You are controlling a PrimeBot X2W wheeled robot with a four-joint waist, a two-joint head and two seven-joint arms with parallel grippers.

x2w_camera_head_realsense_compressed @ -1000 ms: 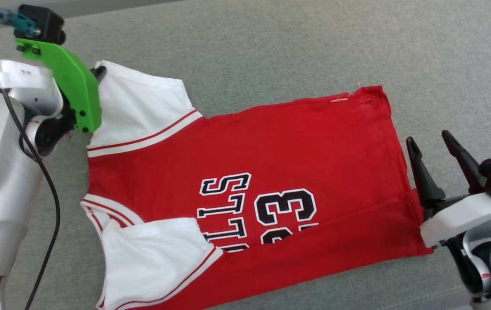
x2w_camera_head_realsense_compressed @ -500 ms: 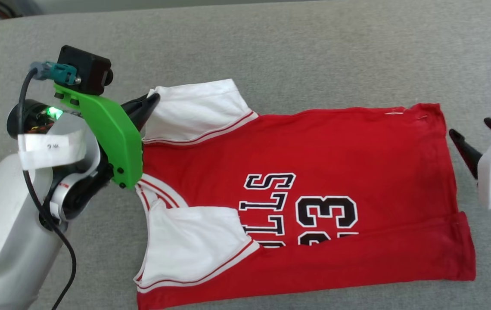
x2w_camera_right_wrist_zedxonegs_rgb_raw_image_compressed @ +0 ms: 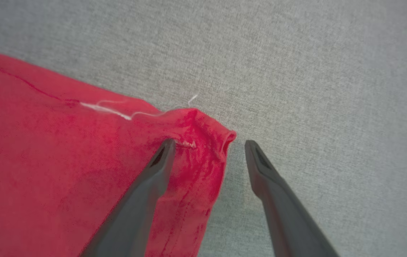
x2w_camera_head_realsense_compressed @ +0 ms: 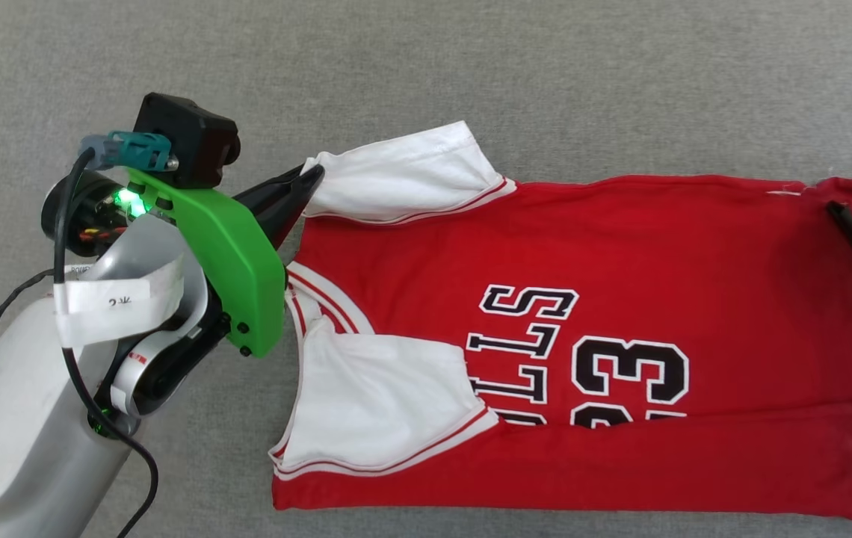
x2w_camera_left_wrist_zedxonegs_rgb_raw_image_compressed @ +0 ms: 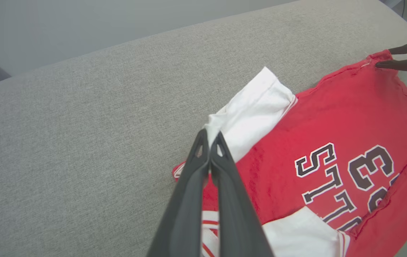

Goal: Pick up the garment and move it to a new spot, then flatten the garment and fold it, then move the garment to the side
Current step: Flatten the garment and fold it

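The garment [x2w_camera_head_realsense_compressed: 620,246], a red jersey with white sleeves and black lettering, lies spread on a grey fabric surface. Its near long edge is folded up and the near sleeve [x2w_camera_head_realsense_compressed: 381,403] lies folded over the chest. My left gripper [x2w_camera_head_realsense_compressed: 314,175] is shut on the corner of the far white sleeve [x2w_camera_left_wrist_zedxonegs_rgb_raw_image_compressed: 253,110], with its tips [x2w_camera_left_wrist_zedxonegs_rgb_raw_image_compressed: 209,137] pinching the cloth. My right gripper [x2w_camera_right_wrist_zedxonegs_rgb_raw_image_compressed: 207,144] stands open at the far hem corner [x2w_camera_right_wrist_zedxonegs_rgb_raw_image_compressed: 196,128]. One finger [x2w_camera_right_wrist_zedxonegs_rgb_raw_image_compressed: 153,175] is over the red cloth and the other is over the bare surface. Its dark fingers [x2w_camera_left_wrist_zedxonegs_rgb_raw_image_compressed: 403,57] reach in at the corner.
The grey upholstered surface [x2w_camera_head_realsense_compressed: 545,75] stretches around the garment, with its back edge and a pale wall [x2w_camera_left_wrist_zedxonegs_rgb_raw_image_compressed: 82,28] beyond. A black cable [x2w_camera_head_realsense_compressed: 67,359] hangs beside my left forearm. A green bracket [x2w_camera_head_realsense_compressed: 232,254] carrying a camera sits on the left wrist.
The head camera has shifted, moving the whole picture right. My right gripper has travelled from beside the hem's middle to its far corner. The left gripper stays at the far sleeve.
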